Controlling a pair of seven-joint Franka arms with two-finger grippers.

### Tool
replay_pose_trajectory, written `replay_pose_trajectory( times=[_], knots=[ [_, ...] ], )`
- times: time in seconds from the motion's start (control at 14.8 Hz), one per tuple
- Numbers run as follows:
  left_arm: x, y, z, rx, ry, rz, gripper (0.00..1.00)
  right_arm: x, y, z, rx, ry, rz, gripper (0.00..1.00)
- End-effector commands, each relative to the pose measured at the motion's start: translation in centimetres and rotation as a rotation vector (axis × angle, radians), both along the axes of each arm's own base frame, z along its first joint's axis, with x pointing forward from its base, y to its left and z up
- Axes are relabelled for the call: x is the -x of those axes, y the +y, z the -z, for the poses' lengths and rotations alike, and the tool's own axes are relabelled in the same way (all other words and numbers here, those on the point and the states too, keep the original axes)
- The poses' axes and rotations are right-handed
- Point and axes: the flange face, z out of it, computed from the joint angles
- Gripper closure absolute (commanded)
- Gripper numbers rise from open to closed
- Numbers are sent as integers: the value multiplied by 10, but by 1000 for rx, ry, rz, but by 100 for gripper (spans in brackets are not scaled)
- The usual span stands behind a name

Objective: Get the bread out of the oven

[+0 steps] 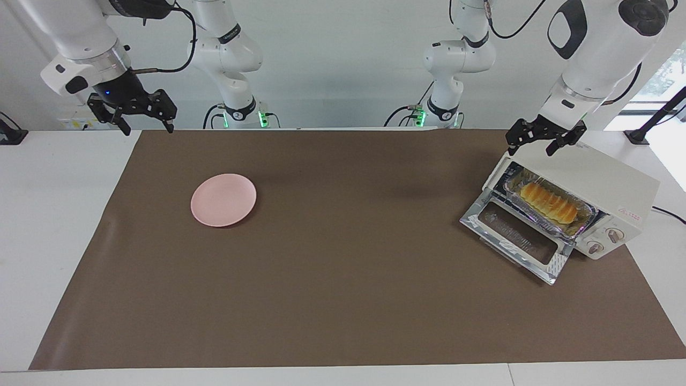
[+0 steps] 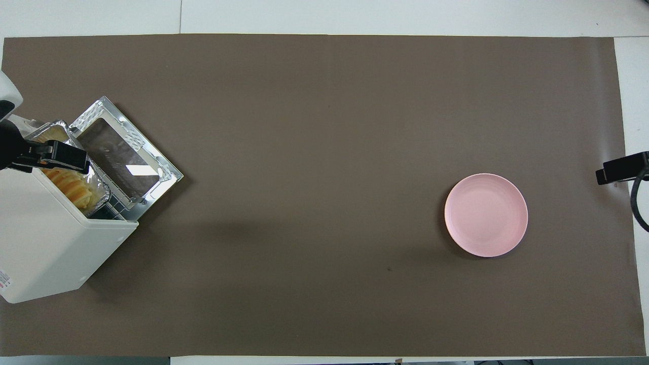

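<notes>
Counter (image 1: pixel 343 378) under a brown mat (image 1: pixel 343 300) | left claw (image 1: pixel 541 140) open, hanging over the oven (image 1: pixel 600 185) top | bread (image 1: pixel 549 202) just below it, in a foil tray (image 1: pixel 581 228) inside the oven, door (image 1: pixel 514 238) down | right claw (image 1: pixel 144 120) open, waiting over the mat's edge | pink plate (image 1: pixel 223 199) below it, toward mid-mat.

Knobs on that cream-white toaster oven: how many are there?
2. Both round knobs sit one above the other on the cream-white toaster oven's front panel, beside its open glass door. None seems hidden.
</notes>
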Motion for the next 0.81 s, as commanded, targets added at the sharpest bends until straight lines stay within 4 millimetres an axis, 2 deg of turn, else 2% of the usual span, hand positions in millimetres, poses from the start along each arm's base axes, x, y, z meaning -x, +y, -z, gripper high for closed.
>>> replay_pose_trajectory(
  times=[0.0,0.27,0.47,0.68,0.74],
  knots=[
    [8,0,-2,13,-16,-9,0,8,0,-1,-18,5,2,0],
    [9,3,-1,13,-18,-15,0,8,1,-1,-18,5,-1,0],
    [-2,-2,1,8,-62,-118,0,8,-1,-1,-18,5,2,0],
    [-32,-3,37,-39,-81,-148,0,8,4,-1,-18,5,-7,0],
    [-49,-3,55,-53,-90,-208,0,8,4,-1,-18,5,-7,0]
  ],
)
